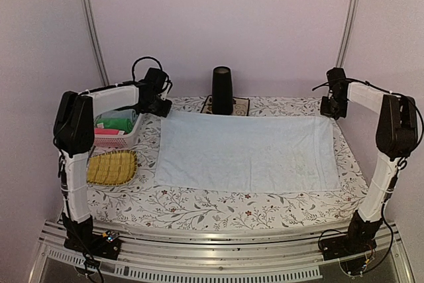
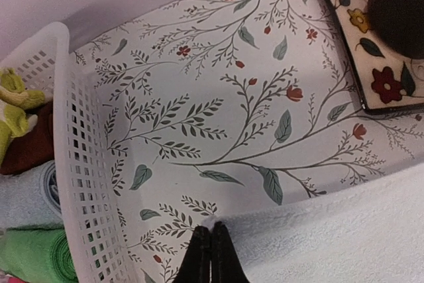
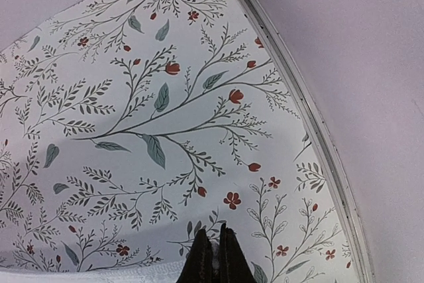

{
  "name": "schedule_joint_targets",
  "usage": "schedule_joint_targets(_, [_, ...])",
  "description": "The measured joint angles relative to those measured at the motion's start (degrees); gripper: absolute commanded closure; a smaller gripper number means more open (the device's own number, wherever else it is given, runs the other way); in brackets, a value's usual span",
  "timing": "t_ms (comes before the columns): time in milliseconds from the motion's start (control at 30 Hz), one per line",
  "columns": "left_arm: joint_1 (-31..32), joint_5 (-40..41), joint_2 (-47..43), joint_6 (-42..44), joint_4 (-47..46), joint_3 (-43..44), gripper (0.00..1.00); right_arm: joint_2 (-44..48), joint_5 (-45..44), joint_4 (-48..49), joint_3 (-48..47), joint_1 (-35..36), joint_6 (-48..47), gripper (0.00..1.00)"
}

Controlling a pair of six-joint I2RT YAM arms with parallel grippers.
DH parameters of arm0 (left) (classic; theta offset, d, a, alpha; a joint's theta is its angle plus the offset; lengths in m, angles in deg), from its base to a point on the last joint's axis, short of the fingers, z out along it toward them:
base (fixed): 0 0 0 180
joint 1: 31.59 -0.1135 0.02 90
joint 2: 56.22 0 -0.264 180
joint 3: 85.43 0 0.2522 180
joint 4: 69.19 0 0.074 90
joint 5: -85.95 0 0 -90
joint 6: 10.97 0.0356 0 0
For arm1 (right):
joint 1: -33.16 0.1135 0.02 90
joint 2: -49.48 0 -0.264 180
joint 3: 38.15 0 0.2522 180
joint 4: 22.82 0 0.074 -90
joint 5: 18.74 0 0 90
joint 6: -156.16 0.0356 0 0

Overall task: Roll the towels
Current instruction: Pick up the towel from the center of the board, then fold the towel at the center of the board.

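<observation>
The light blue towel (image 1: 245, 150) is spread out in the middle of the table, its far edge held up off the table. My left gripper (image 1: 161, 107) is at its far left corner. In the left wrist view the left gripper (image 2: 211, 228) is shut on that corner of the towel (image 2: 331, 236). My right gripper (image 1: 329, 112) is at the far right corner. In the right wrist view the right gripper (image 3: 215, 230) is shut with a bit of towel (image 3: 99, 275) between its fingers. A yellow-green cloth (image 2: 13, 107) lies in the white basket (image 2: 79, 183), mostly hidden.
The white basket (image 1: 136, 130) at far left also holds a green roll (image 1: 118, 124) and other cloths. A yellow straw tray (image 1: 112, 167) lies in front of it. A dark cylinder (image 1: 222, 91) stands on a flowered mat (image 2: 358, 38) at the back. The table's right rail (image 3: 311, 117) is close.
</observation>
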Motion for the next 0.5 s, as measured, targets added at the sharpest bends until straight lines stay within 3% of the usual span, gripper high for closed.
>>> schedule_joint_targets(133, [0.0,0.1,-5.2,0.1,0.2,-5.6,1.00,2.5,2.4,-1.0,0.4,0.0,-0.7,0.98])
schedule_joint_targets(333, [1.0,0.3,-18.3,-0.3,0.4,-18.9,1.00,12.0,6.3,-3.0,8.2,0.0,-1.3,0.98])
schedule_joint_targets(500, [1.5,-1.2,-24.4,-1.0,0.5,-24.5,1.00,17.6,7.7,-5.7,14.0,0.0,-1.2,0.98])
